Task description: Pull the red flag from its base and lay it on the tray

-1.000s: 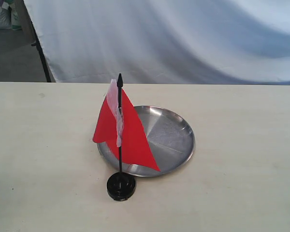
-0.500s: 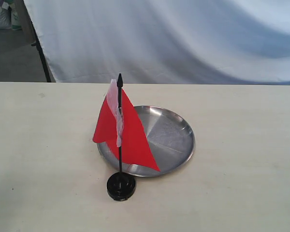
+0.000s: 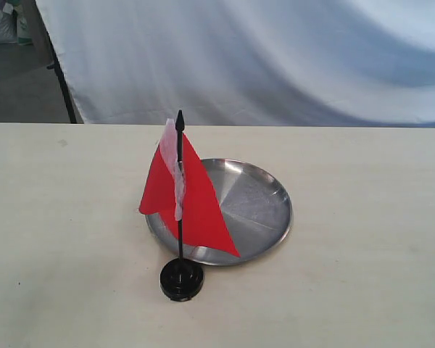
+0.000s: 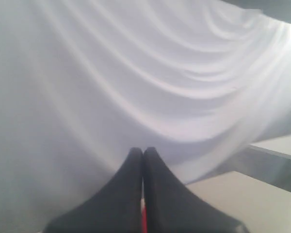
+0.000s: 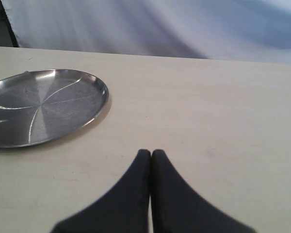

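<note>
Exterior view: the red flag (image 3: 192, 196) was seen standing upright in the base (image 3: 181, 280), near the middle of the bench (image 3: 362, 217) edge far from the white sheet (image 3: 275, 58), with the tray (image 3: 264, 210) just behind. The left gripper (image 4: 143, 151) and the right gripper (image 5: 151, 153) were squeezed shut on nothing. The flag was judged light, its cloth (image 3: 203, 217) soft, its stick (image 3: 180, 243) thin and stiff. The bare stick under the cloth should be pinched and pulled straight up

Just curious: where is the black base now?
In the exterior view, the base sits left of centre, just in front of the tray, holding the flag upright.
</note>
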{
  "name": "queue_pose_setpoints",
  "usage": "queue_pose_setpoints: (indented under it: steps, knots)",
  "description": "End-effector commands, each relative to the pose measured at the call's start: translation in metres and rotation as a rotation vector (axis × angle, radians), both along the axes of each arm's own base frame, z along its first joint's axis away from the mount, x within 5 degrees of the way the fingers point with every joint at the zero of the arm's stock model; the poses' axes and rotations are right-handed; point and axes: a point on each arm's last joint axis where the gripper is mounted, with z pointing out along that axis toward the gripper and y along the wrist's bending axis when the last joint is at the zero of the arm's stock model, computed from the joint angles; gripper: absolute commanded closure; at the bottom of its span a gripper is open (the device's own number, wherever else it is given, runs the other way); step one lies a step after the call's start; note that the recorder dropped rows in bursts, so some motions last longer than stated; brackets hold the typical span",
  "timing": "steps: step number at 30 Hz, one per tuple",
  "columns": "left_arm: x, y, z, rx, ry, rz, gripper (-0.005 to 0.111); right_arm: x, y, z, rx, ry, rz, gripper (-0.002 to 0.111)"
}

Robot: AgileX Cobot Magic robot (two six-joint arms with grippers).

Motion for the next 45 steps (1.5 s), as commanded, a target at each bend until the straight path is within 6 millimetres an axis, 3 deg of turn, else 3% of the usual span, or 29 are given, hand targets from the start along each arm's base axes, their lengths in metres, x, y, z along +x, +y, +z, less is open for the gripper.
queue_pose_setpoints:
  steps: [1,12,18,25,31,40,45]
  knots:
    - [0.016,-0.008,0.011,-0.002,-0.021,-0.18,0.107,0.0,0.0,-0.001,0.001,-0.004,0.002,0.108]
    - [0.096,0.001,-0.008,-0.084,0.357,-0.347,0.107,0.0,0.0,-0.001,0.001,-0.004,0.002,0.108]
    - [0.124,0.009,-0.03,-0.065,0.507,-0.327,0.107,0.0,0.0,-0.001,0.001,-0.004,0.002,0.108]
    - [0.144,0.016,-0.046,-0.077,0.598,-0.303,0.107,0.0,0.0,-0.001,0.001,-0.004,0.002,0.108]
    - [0.154,0.009,-0.056,-0.019,0.642,-0.221,0.107,0.0,0.0,-0.001,0.001,-0.004,0.002,0.108]
    - [0.157,-0.019,-0.061,0.101,0.619,-0.119,0.107,0.0,0.0,-0.001,0.001,-0.003,0.002,0.108]
    - [0.162,-0.042,-0.077,0.161,0.678,-0.118,0.107,0.0,0.0,-0.001,0.001,-0.003,0.002,0.108]
